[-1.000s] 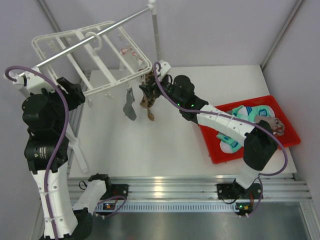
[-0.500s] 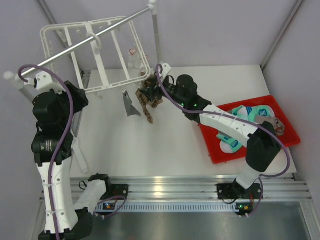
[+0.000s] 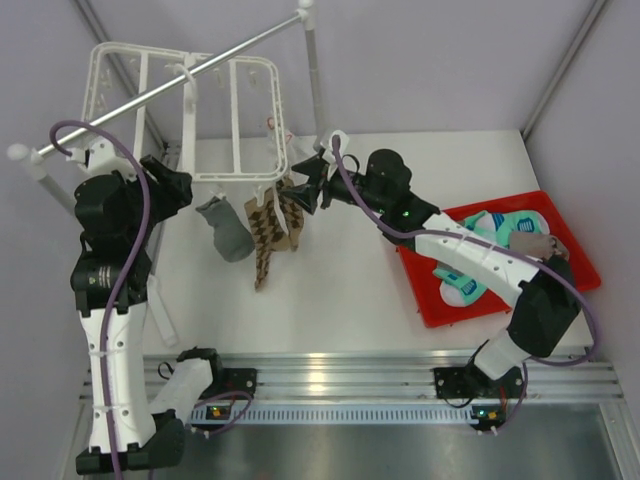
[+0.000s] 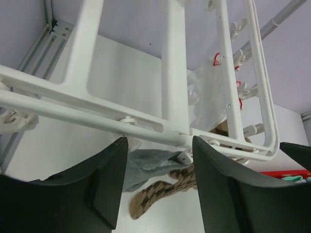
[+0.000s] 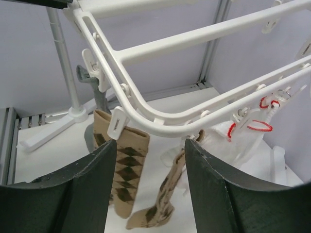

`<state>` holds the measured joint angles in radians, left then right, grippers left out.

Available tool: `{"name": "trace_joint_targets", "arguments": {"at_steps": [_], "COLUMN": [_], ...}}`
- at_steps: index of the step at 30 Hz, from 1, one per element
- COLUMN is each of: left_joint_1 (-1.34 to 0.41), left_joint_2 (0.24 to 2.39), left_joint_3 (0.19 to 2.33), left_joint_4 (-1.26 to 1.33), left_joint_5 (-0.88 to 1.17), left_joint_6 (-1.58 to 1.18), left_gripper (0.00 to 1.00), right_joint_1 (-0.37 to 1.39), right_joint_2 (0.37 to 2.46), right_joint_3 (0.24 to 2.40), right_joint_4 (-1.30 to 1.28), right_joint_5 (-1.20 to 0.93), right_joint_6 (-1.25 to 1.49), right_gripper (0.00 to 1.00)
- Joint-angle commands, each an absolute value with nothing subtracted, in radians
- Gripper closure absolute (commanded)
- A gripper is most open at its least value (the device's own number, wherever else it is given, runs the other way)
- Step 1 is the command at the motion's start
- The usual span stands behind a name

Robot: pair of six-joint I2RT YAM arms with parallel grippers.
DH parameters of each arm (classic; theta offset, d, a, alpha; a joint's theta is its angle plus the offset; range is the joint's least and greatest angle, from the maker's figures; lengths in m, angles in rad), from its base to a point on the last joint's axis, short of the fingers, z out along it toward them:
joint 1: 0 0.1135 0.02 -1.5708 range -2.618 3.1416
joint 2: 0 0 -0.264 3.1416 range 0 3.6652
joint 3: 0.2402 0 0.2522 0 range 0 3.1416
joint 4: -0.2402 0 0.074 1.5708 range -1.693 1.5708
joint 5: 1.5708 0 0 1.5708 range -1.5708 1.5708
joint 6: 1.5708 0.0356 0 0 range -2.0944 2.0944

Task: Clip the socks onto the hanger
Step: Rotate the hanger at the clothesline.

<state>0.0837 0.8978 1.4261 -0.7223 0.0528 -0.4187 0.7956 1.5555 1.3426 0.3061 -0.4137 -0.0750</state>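
top view: the hanger point(image 3: 236, 120) hangs from the rail point(image 3: 240, 46) over the counter's point(image 3: 350, 280) far left corner. a grey sock point(image 3: 225, 230) and two checkered socks point(image 3: 270, 235) dangle from its near edge. teal socks point(image 3: 512, 226) lie in a red tray point(image 3: 425, 295) at the right edge. the left jaws are at the hanger's near left side and the right jaws at its near right corner.

left wrist: the left jaws stand wide apart and hold nothing. a hanger bar crosses beyond their tips, with the grey and checkered socks below it.

right wrist: the right jaws gape, empty. the hanger's rounded corner is just past them, and both checkered socks are clipped under it.
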Motion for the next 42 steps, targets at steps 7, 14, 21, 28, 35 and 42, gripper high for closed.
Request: {"name": "trace_joint_targets", "arguments": {"at_steps": [7,14,21,28,35,42], "left_joint_1": [0.087,0.087,0.086,0.077,0.052,0.049], "left_joint_2": [0.927,0.963,0.968,0.988,1.002,0.976], "left_joint_3": [1.379,1.367,1.351,1.347,1.35,1.371], "left_joint_4": [-0.574,-0.545,-0.514,-0.495,-0.463,-0.48], "left_joint_5": [0.146,0.233,0.302,0.334,0.365,0.391], "left_joint_6": [-0.462,-0.509,-0.548,-0.568,-0.574,-0.516], "left_gripper": [0.61,0.71,0.73,0.76,0.76,0.73], "right_joint_1": [0.796,0.842,0.923,0.974,0.988,0.989], "right_joint_2": [1.548,1.529,1.563,1.595,1.67,1.785], "right_joint_3": [1.39,1.439,1.519,1.482,1.56,1.68], "right_joint_4": [0.334,0.311,0.27,0.339,0.348,0.293], "right_joint_5": [-0.434,-0.388,-0.368,-0.232,-0.239,-0.149], "right_joint_6": [-0.093,-0.357,-0.376,-0.365,-0.494,-0.632], "right_gripper": [0.42,0.39,0.41,0.37,0.41,0.35]}}
